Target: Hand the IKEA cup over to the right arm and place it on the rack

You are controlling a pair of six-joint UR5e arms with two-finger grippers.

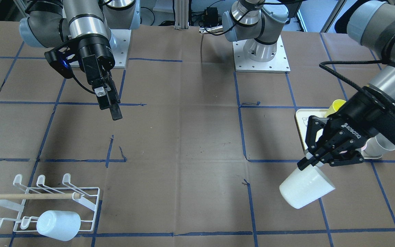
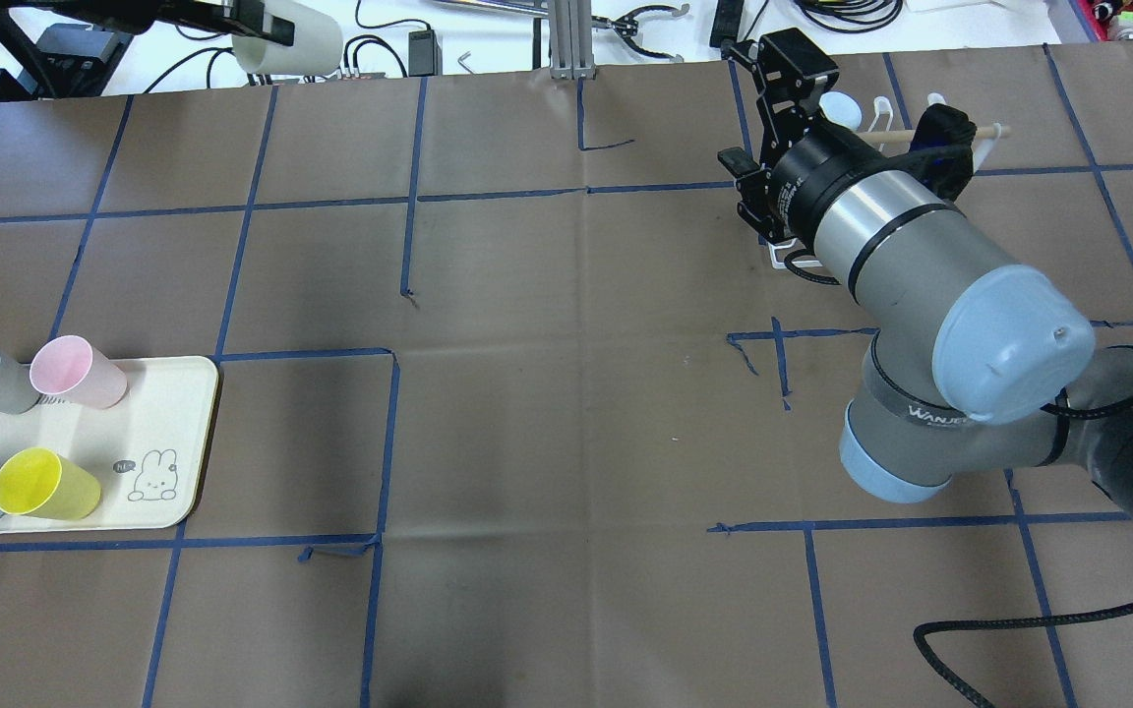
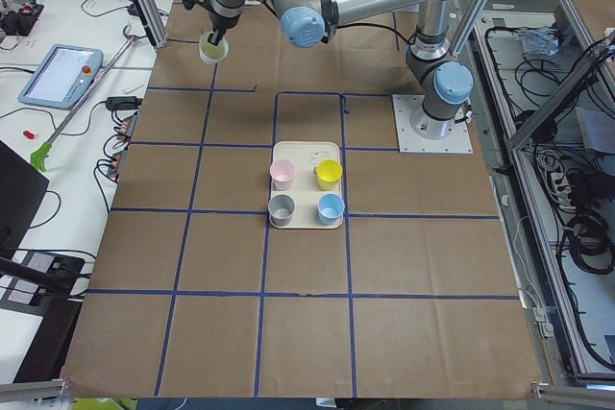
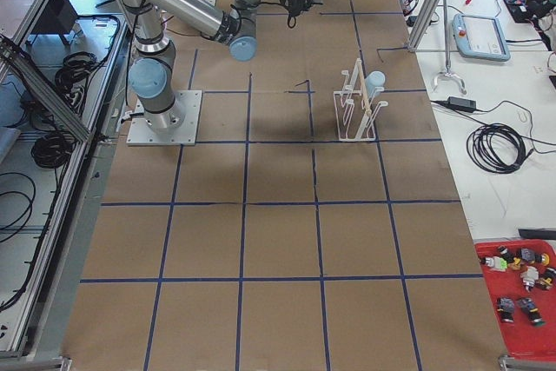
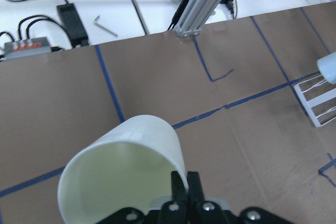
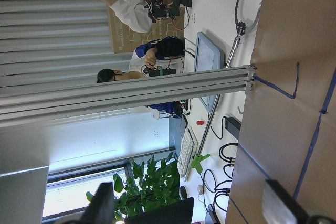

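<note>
White cup (image 1: 305, 190) hangs tilted above the brown paper table (image 1: 183, 137), its rim pinched tight in the left gripper (image 1: 310, 164). The right gripper (image 1: 113, 109) hovers empty with fingers spread, well apart from the rack (image 1: 29, 196), which carries another cup (image 1: 58, 224).

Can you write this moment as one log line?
left gripper: shut on white cup, in air | right gripper: open, empty | rack: holds pale blue cup
</note>
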